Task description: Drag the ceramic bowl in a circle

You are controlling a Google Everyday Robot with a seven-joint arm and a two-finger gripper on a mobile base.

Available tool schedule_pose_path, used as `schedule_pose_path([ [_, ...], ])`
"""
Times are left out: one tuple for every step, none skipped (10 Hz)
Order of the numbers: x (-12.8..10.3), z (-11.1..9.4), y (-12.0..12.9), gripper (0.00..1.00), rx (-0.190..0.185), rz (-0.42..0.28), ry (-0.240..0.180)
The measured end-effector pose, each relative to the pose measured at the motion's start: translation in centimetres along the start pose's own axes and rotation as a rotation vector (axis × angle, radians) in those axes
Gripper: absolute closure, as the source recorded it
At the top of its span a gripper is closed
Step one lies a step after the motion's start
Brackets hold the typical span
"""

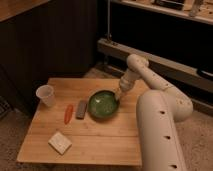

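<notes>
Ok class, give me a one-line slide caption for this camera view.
The gripper sits at the right rim of the green ceramic bowl on a wooden table, plastic cup at far left.
</notes>
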Motion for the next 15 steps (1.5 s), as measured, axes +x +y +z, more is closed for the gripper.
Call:
schedule_pose_path([
  [-0.7, -0.4, 1.1, 1.00, -0.028, 0.027, -0.004],
  [-0.9, -0.7, 1.8, 1.00, -0.042, 0.046, -0.003],
  [-1.3, -1.1, 3.0, 1.00, -0.059, 0.077, 0.002],
  [-1.4, -1.6, 4.3, 1.00, -0.072, 0.107, 0.012],
  [-1.4, -2.1, 5.4, 1.00, -0.086, 0.135, 0.021],
  [-1.4, -2.7, 6.5, 1.00, -0.098, 0.160, 0.031],
  [-1.7, -3.2, 7.9, 1.00, -0.110, 0.188, 0.037],
  [-2.0, -3.7, 8.8, 1.00, -0.119, 0.207, 0.041],
  [-2.4, -4.0, 9.6, 1.00, -0.124, 0.220, 0.043],
  [-3.0, -4.4, 10.4, 1.00, -0.130, 0.236, 0.045],
  [-3.8, -4.8, 11.2, 1.00, -0.136, 0.249, 0.044],
  [-4.4, -5.1, 11.8, 1.00, -0.140, 0.257, 0.045],
  [-5.3, -5.4, 12.3, 1.00, -0.141, 0.265, 0.047],
  [-6.4, -5.8, 12.7, 1.00, -0.138, 0.269, 0.048],
  [-7.7, -6.1, 13.0, 1.00, -0.135, 0.271, 0.046],
])
